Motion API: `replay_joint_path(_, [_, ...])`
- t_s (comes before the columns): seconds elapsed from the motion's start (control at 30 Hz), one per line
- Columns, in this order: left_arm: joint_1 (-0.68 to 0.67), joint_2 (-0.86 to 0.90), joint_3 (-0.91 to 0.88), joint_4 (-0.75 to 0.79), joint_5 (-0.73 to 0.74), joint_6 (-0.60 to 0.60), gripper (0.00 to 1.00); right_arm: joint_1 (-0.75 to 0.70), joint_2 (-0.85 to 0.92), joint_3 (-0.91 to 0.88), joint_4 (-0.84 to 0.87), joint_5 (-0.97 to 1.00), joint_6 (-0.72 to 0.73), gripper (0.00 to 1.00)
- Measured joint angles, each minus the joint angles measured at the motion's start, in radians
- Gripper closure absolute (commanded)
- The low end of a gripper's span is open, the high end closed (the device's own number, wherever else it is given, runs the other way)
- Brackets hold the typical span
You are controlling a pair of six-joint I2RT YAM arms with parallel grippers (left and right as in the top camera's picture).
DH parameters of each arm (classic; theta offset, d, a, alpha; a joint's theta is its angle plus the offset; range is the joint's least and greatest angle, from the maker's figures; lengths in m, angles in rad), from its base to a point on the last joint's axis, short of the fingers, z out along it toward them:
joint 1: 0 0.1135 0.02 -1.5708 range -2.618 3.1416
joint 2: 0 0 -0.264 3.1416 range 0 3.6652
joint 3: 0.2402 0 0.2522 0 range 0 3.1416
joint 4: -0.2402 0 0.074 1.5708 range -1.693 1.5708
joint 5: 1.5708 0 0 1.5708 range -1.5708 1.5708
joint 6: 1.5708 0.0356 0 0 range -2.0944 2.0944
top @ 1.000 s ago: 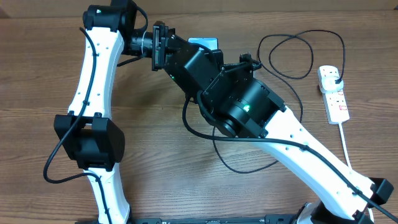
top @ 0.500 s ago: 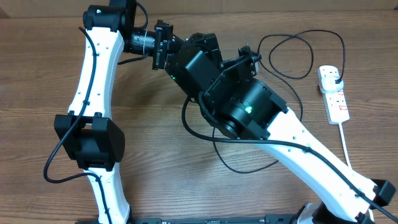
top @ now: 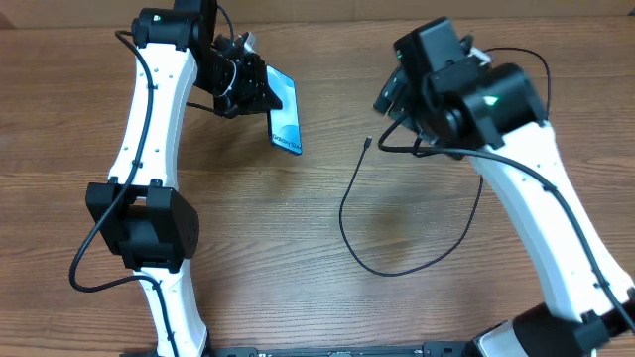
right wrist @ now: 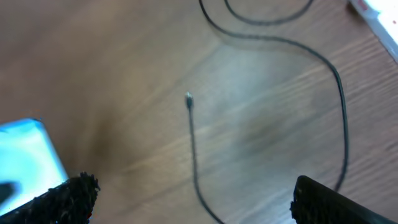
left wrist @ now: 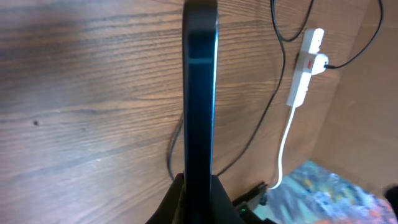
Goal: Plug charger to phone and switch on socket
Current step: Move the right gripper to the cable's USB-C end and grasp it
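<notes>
As I judge it, the job is barely begun and neither step is done. The left gripper (top: 248, 87), upper left in the overhead view, is clamped on the phone (top: 284, 111), which seems to be held clear of the table and shows edge-on to its own wrist camera. The right gripper (right wrist: 196, 196) hangs at the upper right of the overhead view, its jaws spread wide with nothing between them.

The socket (left wrist: 305, 68) lies at the upper right of the left wrist view. Whether its red switch (left wrist: 306, 62) is on, I cannot tell. The charger (top: 347, 223) loops loose across the middle of the table. Its tiny connector tip (top: 367, 144) lies bare between the two grippers, well apart from the phone. So the tip needs picking up and mating with the phone, and then the switch needs pressing.

The table (top: 248, 258) is brown wood-grain board. A pale band (top: 327, 8) runs along the top edge of the overhead view, perhaps a wall. A blue patterned patch (left wrist: 329, 193) shows at the lower right of the left wrist view, and I can't say what it is.
</notes>
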Motion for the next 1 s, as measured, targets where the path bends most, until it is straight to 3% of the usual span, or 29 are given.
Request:
replay_joint_path(0.13, [0.0,-0.06,-0.001,0.064,-0.042,0.064,0.96,0.013,0.104,-0.159,0.109,-0.056,-0.061,0.0])
replay_joint_path(0.37, [0.0,-0.275,0.005,0.024,-0.381,0.005,0.96,0.012,0.193,-0.254,0.274,-0.24,-0.209,0.05])
replay_joint_path(0.47, [0.0,-0.267,0.005,0.01,-0.459,-0.009,0.96,-0.038,0.278,-0.16,0.154,-0.385,-0.312,0.09])
replay_joint_path(0.57, [0.0,-0.264,0.005,0.01,-0.481,-0.012,0.96,-0.111,0.36,-0.038,0.076,-0.394,-0.353,0.11])
replay_joint_path(0.73, [0.0,-0.264,0.005,0.011,-0.49,-0.011,0.96,-0.148,0.457,-0.013,0.148,-0.377,-0.386,0.26])
replay_joint_path(0.8, [0.0,-0.264,0.005,0.011,-0.49,-0.011,0.96,-0.115,0.509,-0.013,0.209,-0.352,-0.378,0.41])
replay_joint_path(1.0, [0.0,-0.264,0.005,0.015,-0.49,-0.011,0.95,-0.073,0.577,-0.013,0.29,-0.254,-0.298,0.49])
